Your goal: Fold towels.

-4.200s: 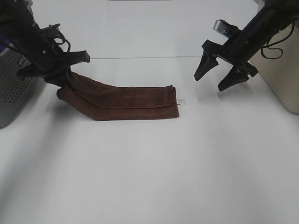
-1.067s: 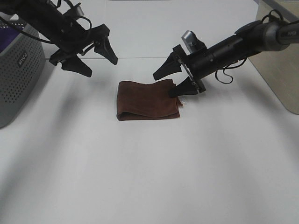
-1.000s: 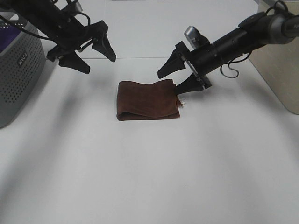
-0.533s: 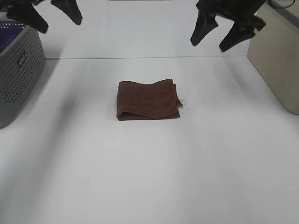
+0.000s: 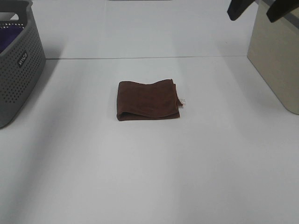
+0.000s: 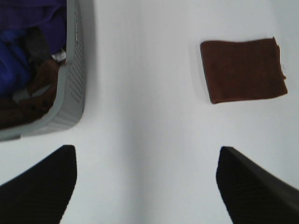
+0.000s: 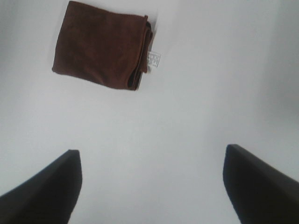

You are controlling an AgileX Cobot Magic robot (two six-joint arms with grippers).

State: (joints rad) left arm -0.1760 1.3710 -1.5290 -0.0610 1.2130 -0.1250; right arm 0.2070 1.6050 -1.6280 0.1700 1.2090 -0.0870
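Your towel (image 5: 147, 100) lies folded into a compact rectangle mid-surface (image 5: 149, 177), its white tag (image 7: 153, 59) poking from one edge. Both the left pincer (image 6: 145, 186) and the right pincer (image 7: 152, 186) hang high, jaws spread and empty, likely because this fold looks finished. The grey basket (image 5: 18, 65) holds more cloths.

Right gripper (image 5: 261, 8) visible only at the top right edge of the high view, raised, two dark fingers spread apart. Right wrist view confirms it: fingers (image 7: 42, 191) wide apart, nothing between them. Left gripper (image 6: 145, 186) out of the high view; its wrist view shows both fingers wide apart, empty.
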